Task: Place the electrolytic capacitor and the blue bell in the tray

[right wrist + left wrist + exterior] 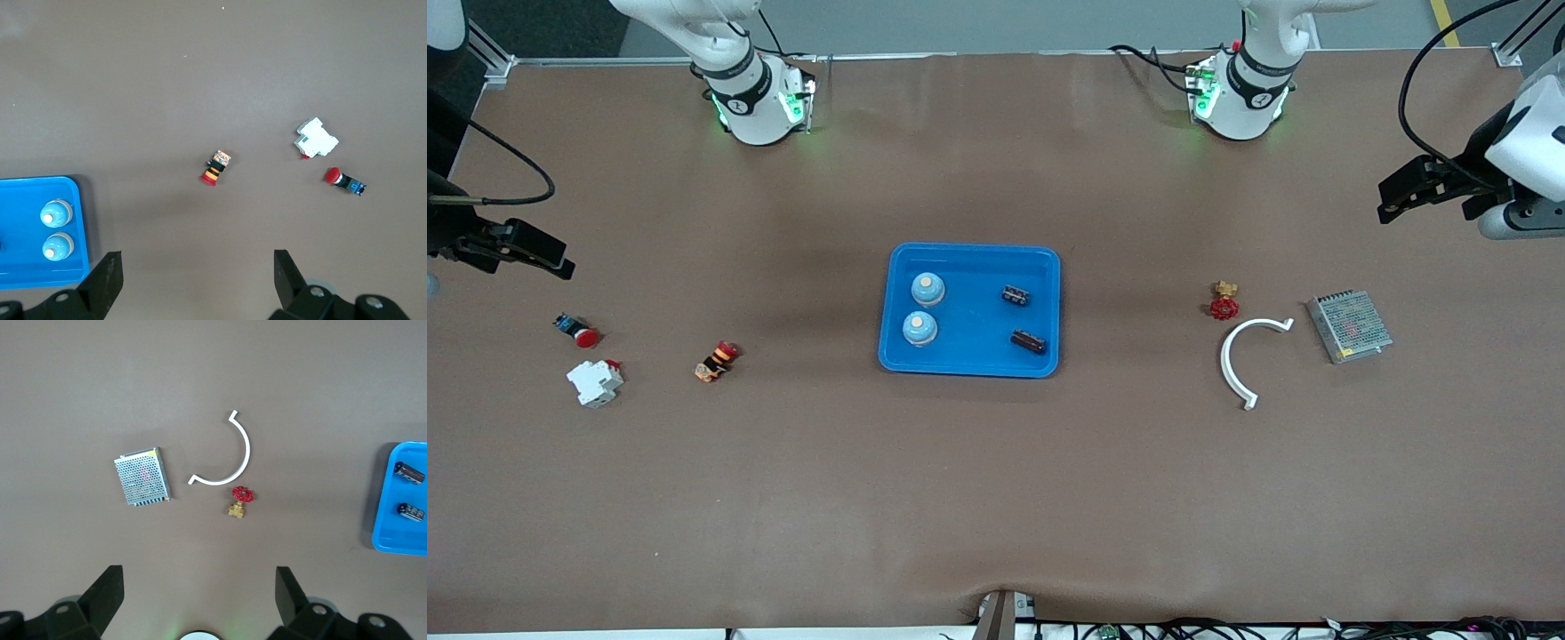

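A: Where are the task's pieces lying right now?

B: All are sitting in the blue tray [970,255] at mid-table. Two blue bells [927,289] [919,328] are standing upright along the tray's side toward the right arm's end, one nearer the front camera than the other. Two dark electrolytic capacitors [1016,294] [1029,341] are lying on their sides along the side toward the left arm's end, each with its long axis running roughly across the tray.

A: And the grippers?

B: The left gripper [199,595] is hanging with its fingers spread wide and holding nothing, over bare table at the left arm's end, near the perforated metal power supply [1349,326], the white curved bracket [1248,356] and the red-handled brass valve [1224,301]. The right gripper [198,278] is likewise wide and empty, over its own end near the white circuit breaker [595,382], the red pushbutton [576,331] and the orange-and-red switch [717,360].

A: So what is the next move turning on?

B: Little, I judge. The tray is lying well apart from both grippers, about midway between them, and the placing looks done. The brown table covering [996,498] is looking flat, and both arms are waiting out at the ends.
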### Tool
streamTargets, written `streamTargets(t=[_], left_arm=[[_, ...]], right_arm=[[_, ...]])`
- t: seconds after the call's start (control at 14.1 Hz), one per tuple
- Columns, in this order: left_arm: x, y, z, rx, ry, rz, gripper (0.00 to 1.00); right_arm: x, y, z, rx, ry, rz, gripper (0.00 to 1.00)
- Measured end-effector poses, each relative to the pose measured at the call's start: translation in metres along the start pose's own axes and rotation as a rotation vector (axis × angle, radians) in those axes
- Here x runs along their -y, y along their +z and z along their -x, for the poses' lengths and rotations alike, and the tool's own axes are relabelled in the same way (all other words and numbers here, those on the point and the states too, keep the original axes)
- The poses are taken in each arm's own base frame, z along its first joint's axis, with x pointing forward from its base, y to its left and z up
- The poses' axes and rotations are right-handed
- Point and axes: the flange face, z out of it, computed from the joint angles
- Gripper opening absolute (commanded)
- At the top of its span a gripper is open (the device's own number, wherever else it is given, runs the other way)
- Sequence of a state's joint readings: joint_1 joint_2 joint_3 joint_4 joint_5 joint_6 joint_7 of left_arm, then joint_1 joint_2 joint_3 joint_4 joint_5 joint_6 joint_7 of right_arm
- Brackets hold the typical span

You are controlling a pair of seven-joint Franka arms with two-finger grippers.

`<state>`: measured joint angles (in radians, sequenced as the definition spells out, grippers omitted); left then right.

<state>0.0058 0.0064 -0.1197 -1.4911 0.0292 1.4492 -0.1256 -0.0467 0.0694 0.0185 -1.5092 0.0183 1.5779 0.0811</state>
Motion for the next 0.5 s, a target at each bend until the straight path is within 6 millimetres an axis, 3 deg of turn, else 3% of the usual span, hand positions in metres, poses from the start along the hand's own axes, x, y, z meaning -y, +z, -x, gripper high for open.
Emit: streamTargets(t=[0.5], left_arm=[[-0.0007,-0.0017,0.0011,-0.003,0.004,-0.002,1.00]], right_arm=[[0.0000,0.0035,0.0002,0.006,0.000,0.000,1.00]])
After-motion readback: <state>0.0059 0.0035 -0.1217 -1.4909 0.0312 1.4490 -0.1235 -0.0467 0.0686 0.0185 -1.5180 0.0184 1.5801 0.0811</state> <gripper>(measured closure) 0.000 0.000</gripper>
